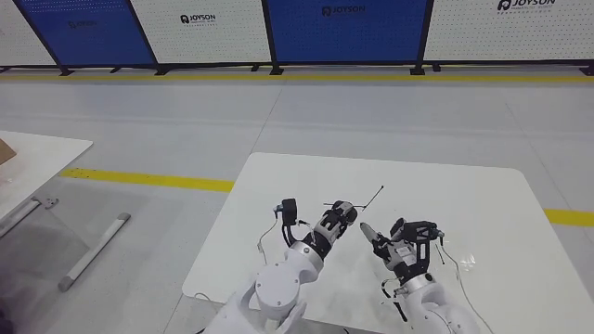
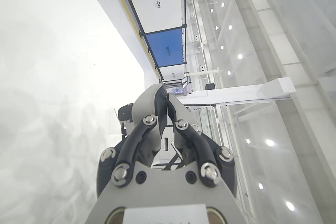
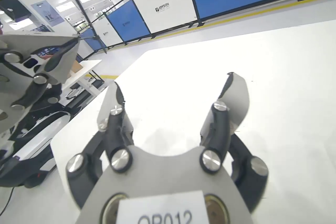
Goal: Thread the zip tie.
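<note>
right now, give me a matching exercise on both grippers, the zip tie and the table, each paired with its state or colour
Things:
1. left gripper
2. right gripper
3. zip tie
4. table

States:
A. white
B. open, holding nothing
C. thin and black, held above the table
D. shut

Pairs: 1-D, 2-B, 3-C, 4-A
</note>
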You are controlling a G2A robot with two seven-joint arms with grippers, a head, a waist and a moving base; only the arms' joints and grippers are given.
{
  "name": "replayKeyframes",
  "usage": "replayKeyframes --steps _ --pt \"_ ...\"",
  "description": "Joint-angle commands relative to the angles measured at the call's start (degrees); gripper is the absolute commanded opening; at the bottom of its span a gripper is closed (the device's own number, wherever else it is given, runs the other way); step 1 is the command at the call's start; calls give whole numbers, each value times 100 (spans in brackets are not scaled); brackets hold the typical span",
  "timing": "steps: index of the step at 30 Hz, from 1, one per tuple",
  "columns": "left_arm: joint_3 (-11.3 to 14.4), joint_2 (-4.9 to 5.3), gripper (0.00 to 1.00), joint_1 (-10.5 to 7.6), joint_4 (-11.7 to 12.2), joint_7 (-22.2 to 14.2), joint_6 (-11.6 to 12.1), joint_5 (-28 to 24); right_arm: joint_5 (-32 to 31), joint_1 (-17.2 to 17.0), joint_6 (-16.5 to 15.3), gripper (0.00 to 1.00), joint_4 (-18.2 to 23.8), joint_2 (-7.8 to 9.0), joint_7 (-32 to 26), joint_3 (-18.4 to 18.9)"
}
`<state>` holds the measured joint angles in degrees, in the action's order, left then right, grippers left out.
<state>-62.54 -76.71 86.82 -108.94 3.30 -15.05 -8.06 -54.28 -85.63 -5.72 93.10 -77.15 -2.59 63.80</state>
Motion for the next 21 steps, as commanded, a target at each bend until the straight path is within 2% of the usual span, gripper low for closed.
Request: replayKeyframes --steps 1,5,21 --pt "11 4 0 13 1 -32 -10 24 31 4 -84 29 24 4 23 14" --pt "29 13 0 23 -3 -102 -40 87 -15 -28 -128 34 104 9 86 15" --pt "89 39 0 29 37 -295 39 256 -316 -25 -206 31 201 21 24 -89"
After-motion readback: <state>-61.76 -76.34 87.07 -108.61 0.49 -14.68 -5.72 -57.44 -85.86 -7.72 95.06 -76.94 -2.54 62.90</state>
